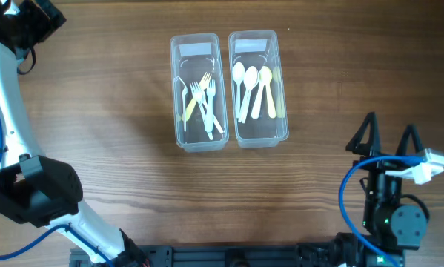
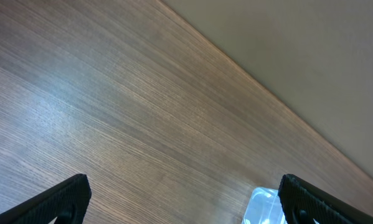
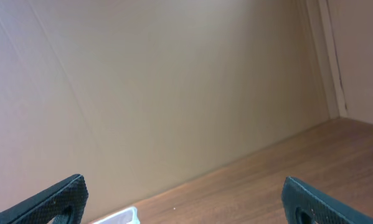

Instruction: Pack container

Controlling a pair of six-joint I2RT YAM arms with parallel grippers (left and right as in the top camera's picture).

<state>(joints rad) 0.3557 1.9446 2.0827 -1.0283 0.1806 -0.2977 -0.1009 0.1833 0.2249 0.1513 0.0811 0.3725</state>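
1. From above: the fork box [image 1: 198, 93] and spoon box [image 1: 258, 87] sit side by side, forks and spoons kept apart; my right claw [image 1: 390, 122] is moving, well apart, fingers spread, holding nothing.
2. Left wrist: my left claw [image 2: 183, 186] is spread wide and holds nothing, above the table [image 2: 111, 93]; a box corner [image 2: 264, 208] peeks in (which box, I cannot tell).
3. Right wrist: fingers wide; mostly wall [image 3: 174, 93], so I think I am still moving, out of the way.

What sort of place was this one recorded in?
Probably a robot lab bench, not a kitchen: a wood-grain table against a plain beige wall, the left arm and right arm at its near side, and a clear fork container and spoon container.
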